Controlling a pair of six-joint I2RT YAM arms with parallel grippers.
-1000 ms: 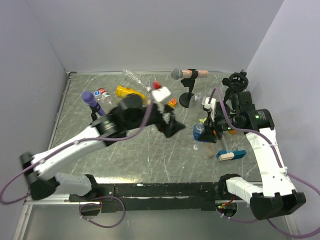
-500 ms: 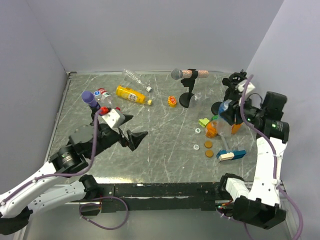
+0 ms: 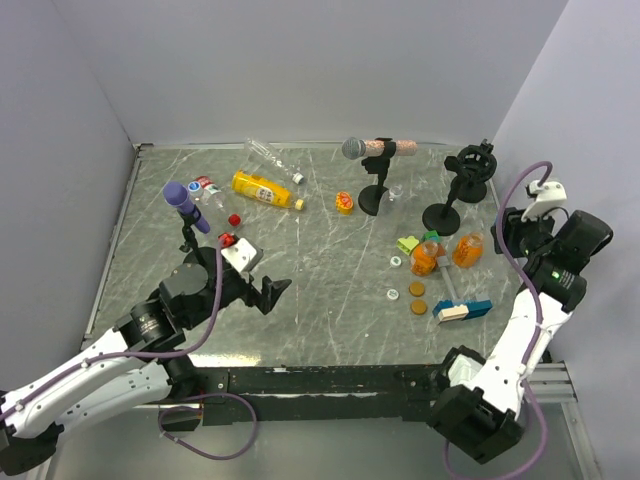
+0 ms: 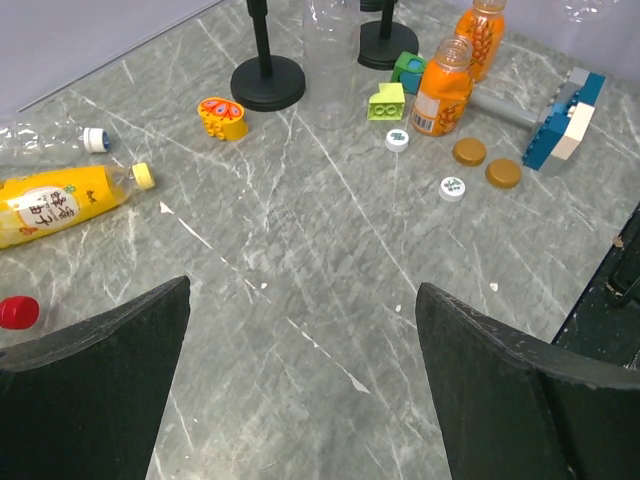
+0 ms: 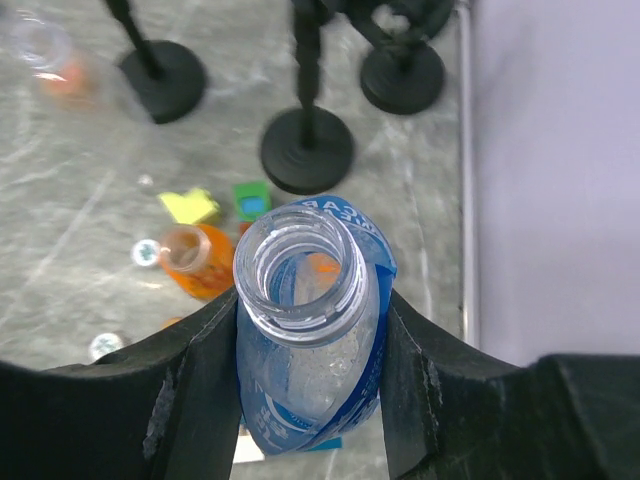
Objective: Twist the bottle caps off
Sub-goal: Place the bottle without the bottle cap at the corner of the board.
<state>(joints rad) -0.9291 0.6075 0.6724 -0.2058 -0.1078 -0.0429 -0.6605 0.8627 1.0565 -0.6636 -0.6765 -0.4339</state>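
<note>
**Arms withdrew; opened bottle went right**

The left gripper point(image 4: 302, 300) had retreated from centre to lower left, jaws wide and empty. The right gripper point(image 5: 308, 390) had swung to the right edge, clamped on the capless blue-labelled bottle point(image 5: 345, 330). The yellow bottle point(image 3: 265, 189), upper left, remained capped.

Yellow bottle point(image 4: 55, 205), red cap point(image 4: 17, 312), grey veined table point(image 4: 320, 300).

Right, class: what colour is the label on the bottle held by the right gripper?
Blue label with white lettering; clearest in the right wrist view.
</note>
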